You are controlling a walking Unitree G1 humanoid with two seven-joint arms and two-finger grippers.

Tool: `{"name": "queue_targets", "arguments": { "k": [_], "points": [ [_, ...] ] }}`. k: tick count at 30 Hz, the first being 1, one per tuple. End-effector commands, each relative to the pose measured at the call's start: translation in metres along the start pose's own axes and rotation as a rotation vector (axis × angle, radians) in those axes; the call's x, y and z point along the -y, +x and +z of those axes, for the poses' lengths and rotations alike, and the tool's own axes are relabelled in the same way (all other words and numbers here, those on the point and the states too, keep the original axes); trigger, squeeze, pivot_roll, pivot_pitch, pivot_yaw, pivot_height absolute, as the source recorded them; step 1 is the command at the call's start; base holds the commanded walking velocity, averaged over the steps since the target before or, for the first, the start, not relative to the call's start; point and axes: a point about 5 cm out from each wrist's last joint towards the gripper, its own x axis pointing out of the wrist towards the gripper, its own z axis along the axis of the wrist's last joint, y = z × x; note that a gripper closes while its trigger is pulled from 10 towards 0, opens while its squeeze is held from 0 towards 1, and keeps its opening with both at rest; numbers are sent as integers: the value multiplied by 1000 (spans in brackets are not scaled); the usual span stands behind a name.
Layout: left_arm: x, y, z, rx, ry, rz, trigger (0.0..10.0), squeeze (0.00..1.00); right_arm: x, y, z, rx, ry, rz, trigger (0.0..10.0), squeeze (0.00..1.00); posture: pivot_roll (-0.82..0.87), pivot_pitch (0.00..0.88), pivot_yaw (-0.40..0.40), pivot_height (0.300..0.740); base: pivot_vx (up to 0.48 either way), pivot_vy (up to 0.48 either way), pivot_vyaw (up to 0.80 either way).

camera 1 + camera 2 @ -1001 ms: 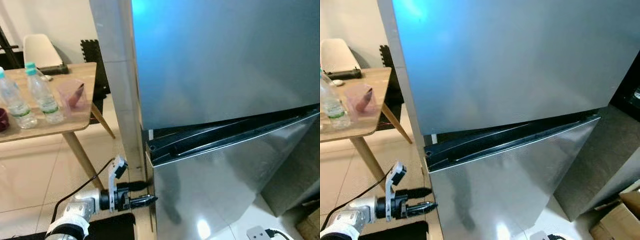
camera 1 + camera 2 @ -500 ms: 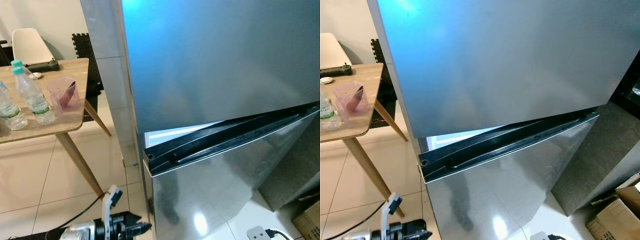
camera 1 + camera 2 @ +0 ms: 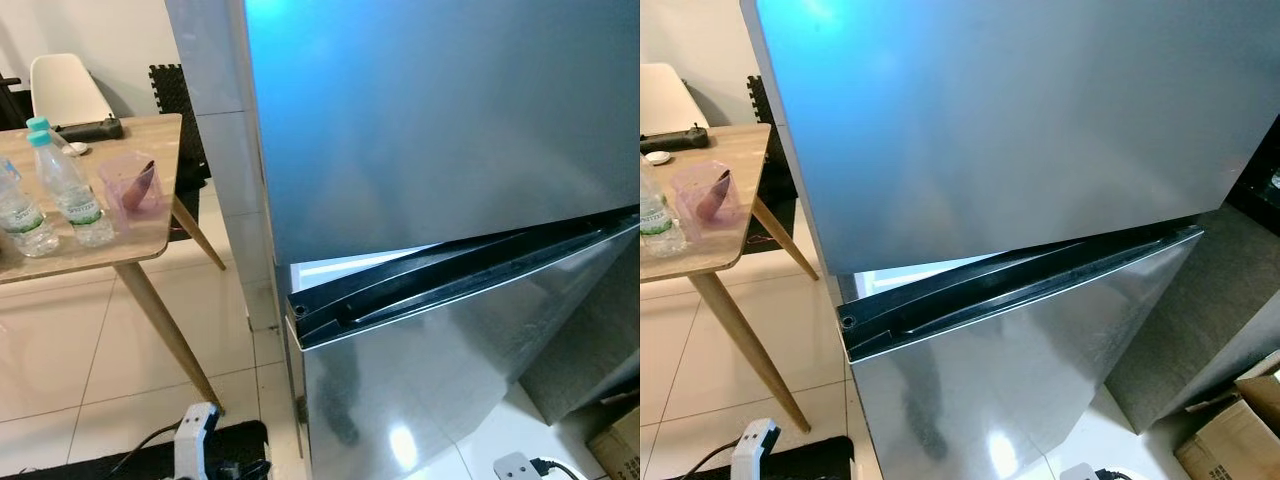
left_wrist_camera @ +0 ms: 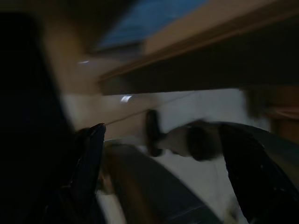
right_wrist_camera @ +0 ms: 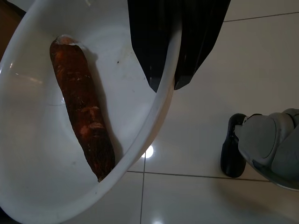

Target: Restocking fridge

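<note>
The silver two-door fridge (image 3: pixel 450 130) stands before me. Its upper door is closed. The lower door (image 3: pixel 440 390) is slightly ajar, with a lit gap (image 3: pixel 345 266) above its black top edge. My right gripper (image 5: pixel 166 86) is shut on the rim of a white bowl (image 5: pixel 28 177), and a long brown root (image 5: pixel 84 116) lies inside the bowl. In the blurred, dark left wrist view my left gripper (image 4: pixel 161 130) hangs low near the floor with its two black fingers (image 4: pixel 88 163) wide apart. A white part of the left wrist (image 3: pixel 195 440) peeks in beside the fridge's lower door.
A wooden table (image 3: pixel 150 240) on the left carries three water bottles (image 3: pixel 70 190) and a pink cup (image 3: pixel 130 185), with a white chair (image 3: pixel 65 90) behind. A cardboard box (image 3: pixel 1230 440) and a power strip (image 3: pixel 520 468) lie at the lower right. My foot (image 5: pixel 261 144) stands on the tiles.
The lower fridge door has come ajar and shows a lit gap. My left arm has dropped from the door's edge toward the floor. The camera has shifted slightly.
</note>
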Motion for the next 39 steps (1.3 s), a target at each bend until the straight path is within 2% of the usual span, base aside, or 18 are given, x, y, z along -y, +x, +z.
{"name": "queue_targets", "arguments": {
  "k": [1, 3, 10, 14, 39],
  "points": [
    [-3, 0, -8, 5, -34, 76, 10000, 0, -1, 0, -1, -3, -3, -4, 10000, 0, -37, 0, -27, 740, 0, 0, 0],
    [-8, -1, -16, 2, -74, 185, 10000, 0, -2, 0, -2, -4, -4, -2, 10000, 0, -36, 0, -28, 740, 0, 0, 0],
    [-6, 1, -33, -29, -90, 282, 10000, 0, -3, 0, -2, -6, -6, -2, 10000, 0, -38, 0, -28, 740, 0, 0, 0],
    [1, 8, -35, -28, -99, 290, 10000, 0, -3, 0, -2, -8, -4, -3, 10000, 0, -39, 0, -29, 740, -136, 0, 0],
    [6, 12, -38, -29, -102, 318, 10000, 0, -2, 0, -5, -13, 4, -4, 10000, 0, -48, 0, -33, 740, -307, 0, 0]
  ]
}}
